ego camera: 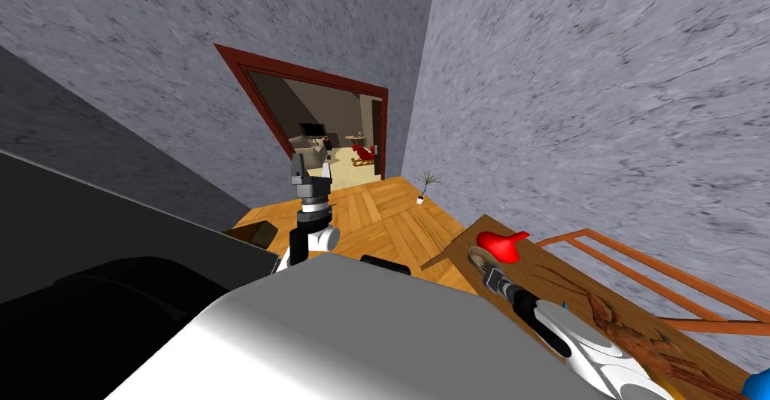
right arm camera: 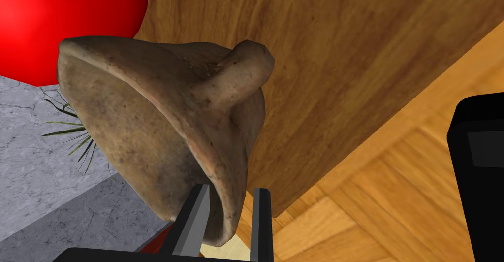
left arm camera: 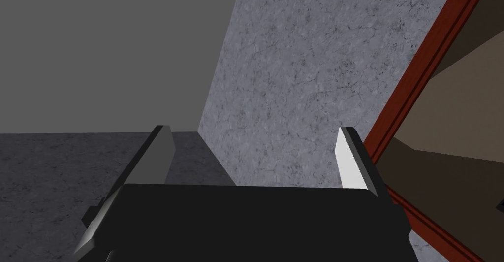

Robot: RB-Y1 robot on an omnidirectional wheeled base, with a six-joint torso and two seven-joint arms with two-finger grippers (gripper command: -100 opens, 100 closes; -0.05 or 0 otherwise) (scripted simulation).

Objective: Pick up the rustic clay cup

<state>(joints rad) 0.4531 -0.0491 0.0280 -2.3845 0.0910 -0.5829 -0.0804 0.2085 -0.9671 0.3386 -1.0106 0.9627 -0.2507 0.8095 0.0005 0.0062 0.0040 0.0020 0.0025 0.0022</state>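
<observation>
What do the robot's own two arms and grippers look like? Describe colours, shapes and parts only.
Left arm: white rounded joint, black link, wrist banded black and silver. Left gripper: black box, two thin grey blade fingers with slanted tips. Right arm: glossy white shell, dark wrist, silver ring. Right gripper: same narrow grey blades.

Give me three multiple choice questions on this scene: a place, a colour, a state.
1. Where does the small potted plant stand? A on the table; B on the floor; C on a shelf.
2. What colour is the rounded object next to the clay cup? A red; B blue; C green.
3. How are the fingers of the right gripper? A wide open; B shut on the cup's wall; C shut on nothing.
Answers: B, its pot sits on the wood floor; A, plain red; B, the wall is pinched between them.
</observation>
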